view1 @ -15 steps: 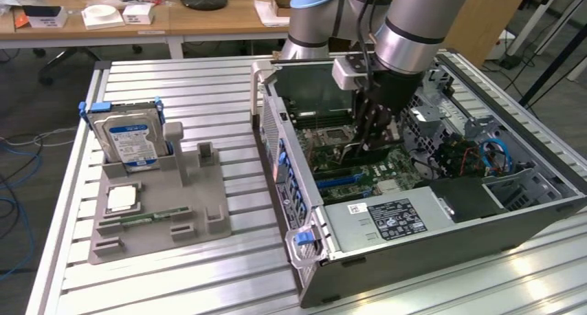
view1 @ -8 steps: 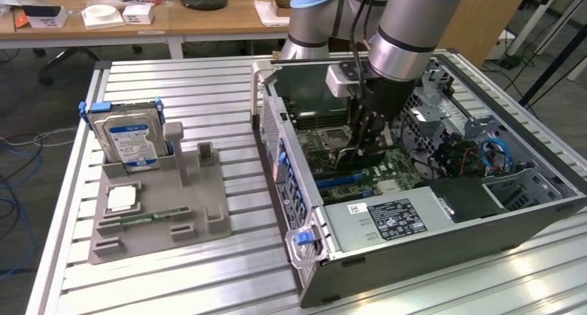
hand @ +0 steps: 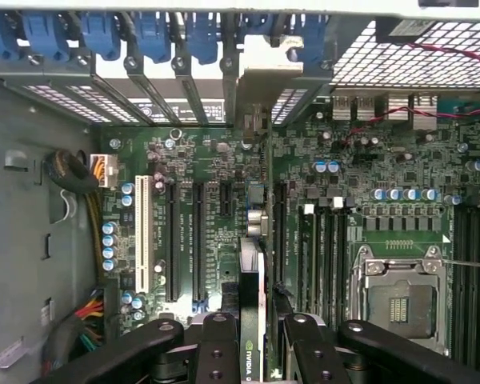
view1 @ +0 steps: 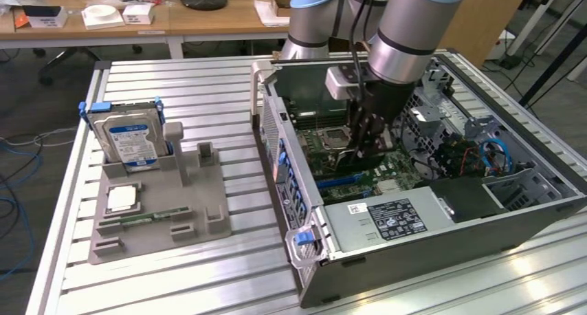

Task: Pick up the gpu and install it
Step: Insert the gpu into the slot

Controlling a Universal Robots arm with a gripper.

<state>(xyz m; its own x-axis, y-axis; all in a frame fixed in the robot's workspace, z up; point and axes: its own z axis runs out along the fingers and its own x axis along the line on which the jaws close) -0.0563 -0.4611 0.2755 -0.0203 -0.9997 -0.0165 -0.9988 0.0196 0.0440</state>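
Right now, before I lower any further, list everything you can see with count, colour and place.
gpu: one, black, edge-on between the pincer fingers, above the motherboard slots.
motherboard: one, green, floor of the case.
case: one, dark grey, open, exterior view's right.
hard drive: one, silver with blue label, upright in the grey holder.
holder: one, grey, exterior view's left.
memory stick: one, green, lying on the holder.
table: one, silver, slatted.
pincer: one, black, shut on the gpu inside the case.

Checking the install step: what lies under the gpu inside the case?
The gpu, shut in the gripper, stands edge-on over the green motherboard and its slots. The slot directly beneath is hidden in the wrist view.
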